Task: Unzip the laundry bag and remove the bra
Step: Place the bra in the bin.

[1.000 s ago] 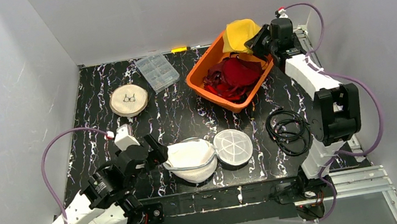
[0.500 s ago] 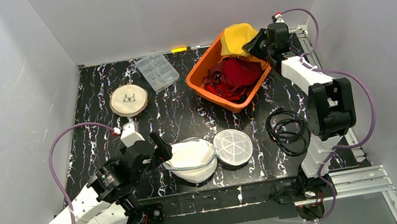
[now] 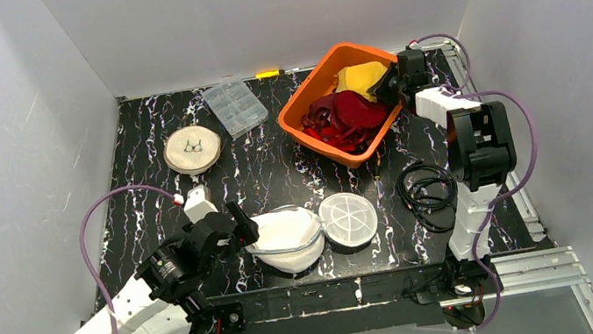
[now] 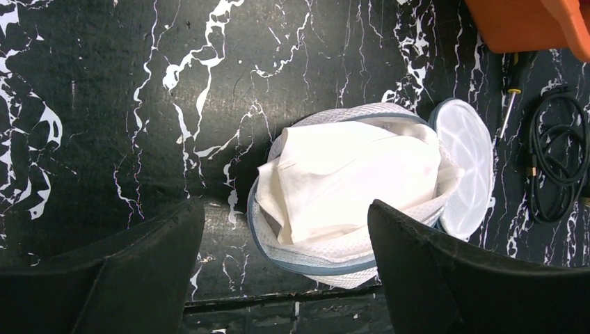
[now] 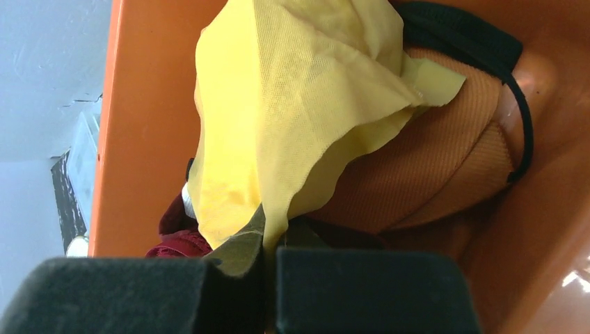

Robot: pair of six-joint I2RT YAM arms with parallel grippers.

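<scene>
- L claw (image 3: 236, 227): jaws wide apart, holding nothing. It hangs low at the left side of the laundry bag (image 3: 286, 241); can't tell if a finger touches the bag.
- Laundry bag: white mesh w/ grey-blue rim, close to the near edge of the bench (image 3: 146, 163), left of centre. It is unzipped, and its round lid (image 3: 348, 219) is flipped flat to the right, touching the bag.
- In the bag: folded white cloth (image 4: 348, 177) fills the opening. Can't tell if it's the bra.
- Black cable coil (image 3: 428, 192) lies right of the lid, near the R arm's base.
- Bare dark marble runs from the bag up to the bin, w/ a small screwdriver (image 4: 510, 104) just by the bin's near corner.
- Mid-left: round beige pad (image 3: 193, 150) w/ a small dark drawing on top. Clear compartment box (image 3: 235, 107) sits beyond it.
- Orange bin (image 3: 296, 114), just right of centre, sits angled and near the back wall. It holds dark red clothes (image 3: 347, 115), an orange ribbed garment (image 5: 431, 167) w/ black strap, and yellow fabric (image 5: 292, 104).
- R claw (image 5: 270, 278): jaws closed, pinching the edge of the yellow fabric at the bin's far-right corner. Can't tell if that piece is the bra.
- White walls close the bench on the left, back and right.
</scene>
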